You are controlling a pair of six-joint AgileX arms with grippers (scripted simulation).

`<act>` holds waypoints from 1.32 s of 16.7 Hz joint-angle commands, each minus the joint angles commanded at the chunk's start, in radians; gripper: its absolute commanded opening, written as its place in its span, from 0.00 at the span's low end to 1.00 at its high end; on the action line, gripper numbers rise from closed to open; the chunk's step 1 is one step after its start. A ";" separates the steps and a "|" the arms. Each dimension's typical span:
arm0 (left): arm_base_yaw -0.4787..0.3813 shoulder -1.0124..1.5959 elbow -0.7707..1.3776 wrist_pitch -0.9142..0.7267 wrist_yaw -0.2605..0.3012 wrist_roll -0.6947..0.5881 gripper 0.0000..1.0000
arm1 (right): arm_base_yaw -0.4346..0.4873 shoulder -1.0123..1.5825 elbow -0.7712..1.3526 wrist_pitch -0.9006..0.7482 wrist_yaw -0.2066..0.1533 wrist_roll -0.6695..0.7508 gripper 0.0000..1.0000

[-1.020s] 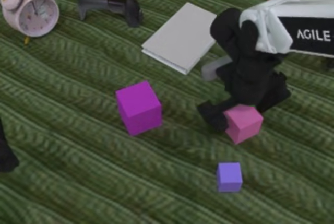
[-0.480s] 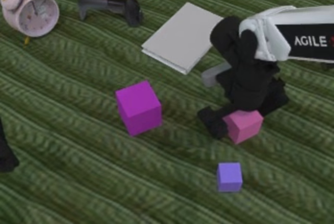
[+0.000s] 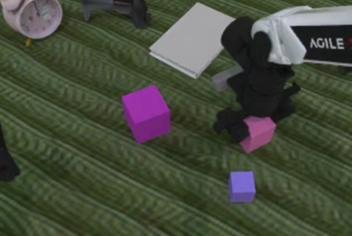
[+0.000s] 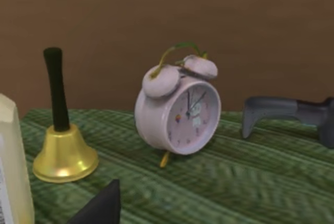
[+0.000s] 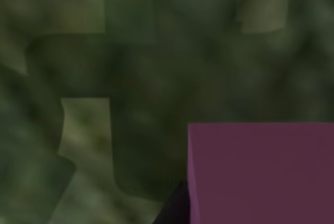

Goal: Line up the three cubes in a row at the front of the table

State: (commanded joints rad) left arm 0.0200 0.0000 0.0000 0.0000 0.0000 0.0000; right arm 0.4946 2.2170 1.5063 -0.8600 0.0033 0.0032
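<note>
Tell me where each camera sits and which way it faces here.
Top view: above the table, looking down; right arm's claw is over the pink cube.
Left wrist view: low near the table's left side, facing the alarm clock and bell; a dark claw tip shows.
Right wrist view: close above the cloth and pink cube.
Shared: clock; pink cube.

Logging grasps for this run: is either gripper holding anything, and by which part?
The right gripper straddles the pink cube at its sides, but a closed hold cannot be told. The left arm, at the table's left edge, holds nothing visible.
</note>
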 joint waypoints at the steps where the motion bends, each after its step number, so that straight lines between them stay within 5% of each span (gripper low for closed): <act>1: 0.000 0.000 0.000 0.000 0.000 0.000 1.00 | 0.000 0.000 0.000 0.000 0.000 0.000 0.17; 4: 0.000 0.000 0.000 0.000 0.000 0.000 1.00 | 0.000 0.000 0.000 0.000 0.000 0.000 0.00; 13: 0.000 0.000 0.000 0.000 0.000 0.000 1.00 | -0.001 -0.022 0.010 -0.011 0.000 0.001 0.00; 22: 0.000 0.000 0.000 0.000 0.000 0.000 1.00 | 0.007 -0.109 0.159 -0.247 -0.001 -0.001 0.00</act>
State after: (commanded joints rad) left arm 0.0200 0.0000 0.0000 0.0000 0.0000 0.0000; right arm 0.5014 2.1082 1.6653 -1.1070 0.0023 0.0018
